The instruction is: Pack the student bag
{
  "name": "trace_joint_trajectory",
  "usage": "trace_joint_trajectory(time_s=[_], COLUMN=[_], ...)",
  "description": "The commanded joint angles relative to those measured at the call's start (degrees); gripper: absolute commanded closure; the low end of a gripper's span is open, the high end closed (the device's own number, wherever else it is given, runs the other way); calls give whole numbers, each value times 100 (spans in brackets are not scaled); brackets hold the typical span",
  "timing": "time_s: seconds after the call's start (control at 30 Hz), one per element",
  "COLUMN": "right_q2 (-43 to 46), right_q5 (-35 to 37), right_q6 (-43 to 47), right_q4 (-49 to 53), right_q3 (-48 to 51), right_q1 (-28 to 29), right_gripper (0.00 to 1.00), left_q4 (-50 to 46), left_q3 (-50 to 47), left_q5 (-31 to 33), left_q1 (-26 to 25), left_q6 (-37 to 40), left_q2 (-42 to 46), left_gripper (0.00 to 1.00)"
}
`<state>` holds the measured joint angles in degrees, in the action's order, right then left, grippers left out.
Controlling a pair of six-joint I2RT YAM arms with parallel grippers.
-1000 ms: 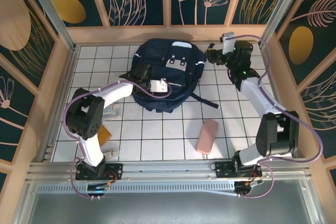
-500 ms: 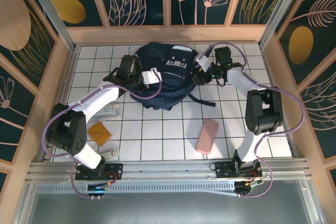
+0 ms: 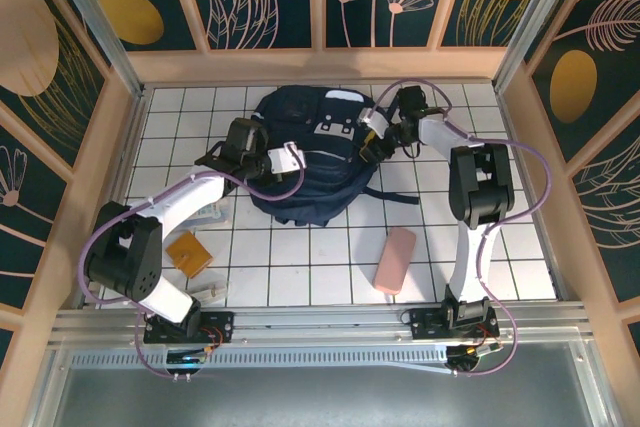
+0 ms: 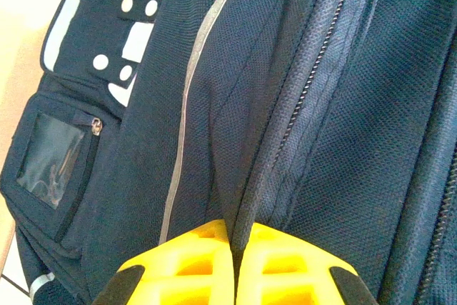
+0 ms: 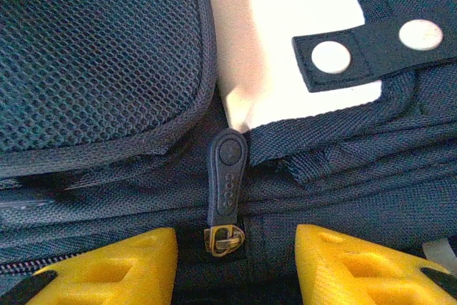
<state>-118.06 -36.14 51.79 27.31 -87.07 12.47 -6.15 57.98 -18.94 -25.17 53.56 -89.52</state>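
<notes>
Your left pincer [image 4: 234,232] is closed. Its yellow fingers [image 4: 193,256] are pressed together on a fold of the student bag [image 3: 312,185], and the navy cloth creases into the seam between them. A zip line runs up just to the right. Your right pincer [image 5: 235,239] stands open, one finger on each side of the black zipper pull [image 5: 227,173] and clear of it. The bag lies on the white tiled surface [image 3: 300,247], between the two pincers.
</notes>
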Motion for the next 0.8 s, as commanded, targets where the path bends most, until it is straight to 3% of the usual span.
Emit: trace_joint_trajectory(time_s=[0.0, 0.17, 0.27, 0.4, 0.57, 0.67, 0.77], right_q2=[-180, -455, -602, -565, -533, -327, -7], right_q5=[-320, -764, -829, -376, -93, -221, -591], right_q6=[173, 357, 390, 402, 75, -267, -825], right_q4=[78, 440, 573, 364, 81, -217, -687], right_q3=[-371, -673, -767, -549, -549, -444, -178], right_q1=[36, 35, 53, 190, 171, 65, -190], right_gripper=[56, 67, 63, 58, 87, 100, 100], left_q4=[412, 348, 297, 317, 346, 736, 1065], left_q3=[-24, -11, 38, 94, 188, 99, -59], left_q5=[-514, -655, -599, -600, -338, -351, -152], left_q1=[-22, -23, -23, -23, -16, -14, -14], left_q6=[64, 101, 109, 29, -225, -785, -1258], left_q2=[295, 189, 134, 86, 19, 97, 229], left_gripper=[100, 100, 100, 100, 100, 100, 100])
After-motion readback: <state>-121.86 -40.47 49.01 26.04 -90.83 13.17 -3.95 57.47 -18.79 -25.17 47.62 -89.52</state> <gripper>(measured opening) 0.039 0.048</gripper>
